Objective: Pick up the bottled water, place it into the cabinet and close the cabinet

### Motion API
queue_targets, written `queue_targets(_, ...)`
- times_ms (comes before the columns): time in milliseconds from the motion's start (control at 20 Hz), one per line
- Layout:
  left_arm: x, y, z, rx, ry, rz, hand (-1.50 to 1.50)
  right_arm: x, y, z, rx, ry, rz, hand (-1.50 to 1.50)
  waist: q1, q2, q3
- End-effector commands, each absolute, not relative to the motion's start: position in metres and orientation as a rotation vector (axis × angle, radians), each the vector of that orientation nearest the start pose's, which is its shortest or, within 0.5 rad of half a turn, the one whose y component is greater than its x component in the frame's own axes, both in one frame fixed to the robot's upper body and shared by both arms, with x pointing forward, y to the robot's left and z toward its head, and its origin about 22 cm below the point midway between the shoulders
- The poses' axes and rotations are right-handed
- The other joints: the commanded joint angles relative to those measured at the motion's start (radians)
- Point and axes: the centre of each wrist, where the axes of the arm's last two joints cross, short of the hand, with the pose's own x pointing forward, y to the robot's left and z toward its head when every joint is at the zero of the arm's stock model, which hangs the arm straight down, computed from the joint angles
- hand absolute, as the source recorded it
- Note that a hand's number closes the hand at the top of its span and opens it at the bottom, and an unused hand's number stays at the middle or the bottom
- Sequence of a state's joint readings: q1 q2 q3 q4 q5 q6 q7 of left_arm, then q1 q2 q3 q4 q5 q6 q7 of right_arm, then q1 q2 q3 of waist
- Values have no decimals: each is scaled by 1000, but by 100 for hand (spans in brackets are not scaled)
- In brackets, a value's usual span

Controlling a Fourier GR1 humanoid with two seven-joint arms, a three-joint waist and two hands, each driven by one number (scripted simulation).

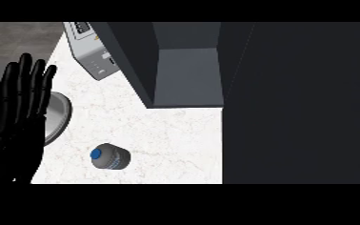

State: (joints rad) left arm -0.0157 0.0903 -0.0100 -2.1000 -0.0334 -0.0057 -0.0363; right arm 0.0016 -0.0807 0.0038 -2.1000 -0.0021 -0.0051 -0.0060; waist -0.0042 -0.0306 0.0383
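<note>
The bottled water point(110, 157) stands on the marble counter point(169, 133) near the open cabinet point(186, 76), left hand point(25, 105) resting open, fingers straight and apart.

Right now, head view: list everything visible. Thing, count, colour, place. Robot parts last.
Blue-capped clear plastic water bottle: 1, clear with a blue cap, upright on the counter near its front edge, apart from the left hand.
Dark grey cabinet: 1, open, grey interior showing, at centre top; its dark door fills the right side.
White marbled counter: 1, white, under everything.
Round grey metal plate: 1, grey, left edge, partly behind the hand.
Silver boxy appliance: 1, silver-white, upper left; type unclear.
Black left hand: 1, black, left edge, open, fingers up, resting.
Right hand: not in view.
</note>
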Motion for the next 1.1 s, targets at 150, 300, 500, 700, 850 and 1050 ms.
queue_targets(150,168,212,138,-349,-2133,-358,-150,184,-241,109,-78,-2066,41,-150,2,20,-38)
queue_targets(300,163,196,101,-642,-1817,-369,-150,181,-223,106,169,-1939,74,-150,-8,32,-39)
queue_targets(500,120,210,115,-720,-1712,-392,-150,149,-241,122,209,-1885,90,-150,6,18,-39)
queue_targets(700,85,226,152,-756,-1707,-420,-150,125,-246,141,216,-1890,92,-150,9,22,-38)
queue_targets(850,71,226,155,-740,-1706,-379,-150,105,-249,163,224,-1897,77,-150,15,18,-39)
queue_targets(1050,61,229,156,-737,-1680,-387,-150,105,-251,152,228,-1886,76,-150,18,19,-38)
